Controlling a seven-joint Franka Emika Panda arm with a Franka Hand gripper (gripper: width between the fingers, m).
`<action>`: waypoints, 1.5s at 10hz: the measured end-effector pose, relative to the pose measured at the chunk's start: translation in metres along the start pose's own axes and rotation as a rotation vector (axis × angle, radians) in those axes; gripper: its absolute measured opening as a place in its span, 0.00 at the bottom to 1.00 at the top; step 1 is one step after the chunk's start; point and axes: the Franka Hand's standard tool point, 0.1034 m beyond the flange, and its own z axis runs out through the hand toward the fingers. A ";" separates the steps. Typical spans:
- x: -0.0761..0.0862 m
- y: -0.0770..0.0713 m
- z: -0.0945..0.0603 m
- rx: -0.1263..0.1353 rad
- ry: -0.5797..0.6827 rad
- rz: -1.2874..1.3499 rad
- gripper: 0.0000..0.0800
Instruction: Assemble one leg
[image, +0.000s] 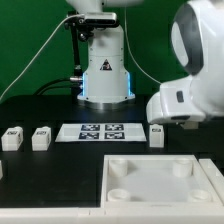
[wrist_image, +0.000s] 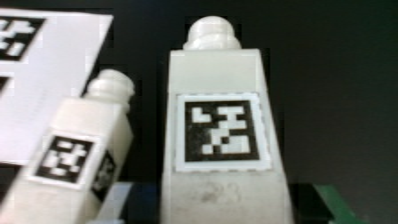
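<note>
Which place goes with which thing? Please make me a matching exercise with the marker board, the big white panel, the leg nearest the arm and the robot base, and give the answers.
Things
1 marker board
2 white panel
3 leg nearest the arm
4 robot base

Places
A at the back of the table
B at the front, nearest the exterior camera
C flat on the table, between the robot base and the white panel
D just off the marker board's end on the exterior view's right

Pairs: 1-C, 2-B, 3-D, 4-A
</note>
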 end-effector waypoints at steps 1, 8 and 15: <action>-0.006 0.000 -0.016 -0.001 0.037 -0.013 0.37; 0.011 0.010 -0.075 0.014 0.587 -0.100 0.37; 0.013 0.024 -0.128 0.000 0.950 -0.143 0.37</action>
